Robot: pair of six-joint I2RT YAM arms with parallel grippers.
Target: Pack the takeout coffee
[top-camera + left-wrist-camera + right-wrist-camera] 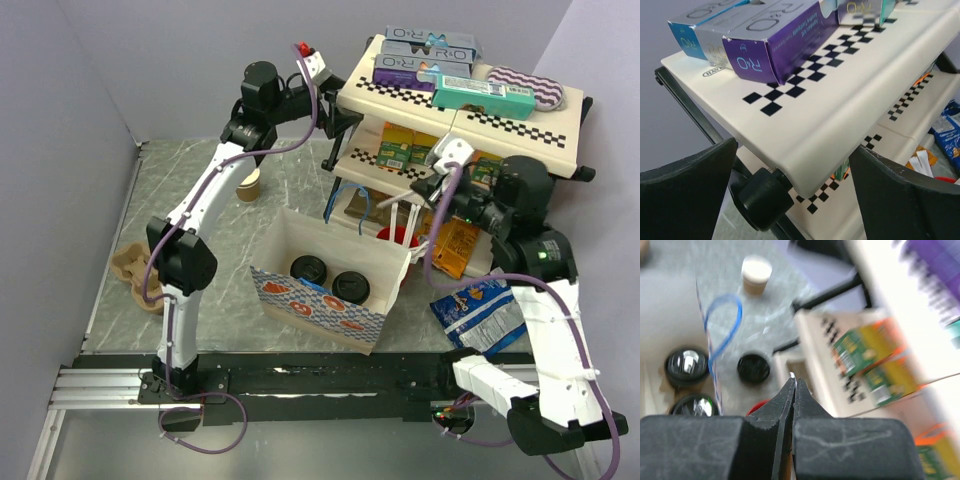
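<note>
A: Grey marbled tabletop [290, 180], lavender walls rising behind it. Left gripper [794, 150] first?
B: Its jaws are standing wide apart, holding nothing. It is hovering at the corner of the cream checker-edged rack [840, 100], just below a purple box [775, 50] on the top shelf.
A: Right gripper [792, 385]?
B: Fingers are pressing flat together with a thin white stick between them. It is hanging above the table between the paper bag [320, 310] and the rack.
A: The coffees?
B: Both lidded cups [309, 268] [350, 286] are sitting upright, side by side, inside the bag.
A: Further out?
B: A lidless cup [249, 185] is standing beyond the bag, a blue snack packet [478, 310] is lying to its right, and a cardboard carrier [130, 268] is lying at the table's left edge.
</note>
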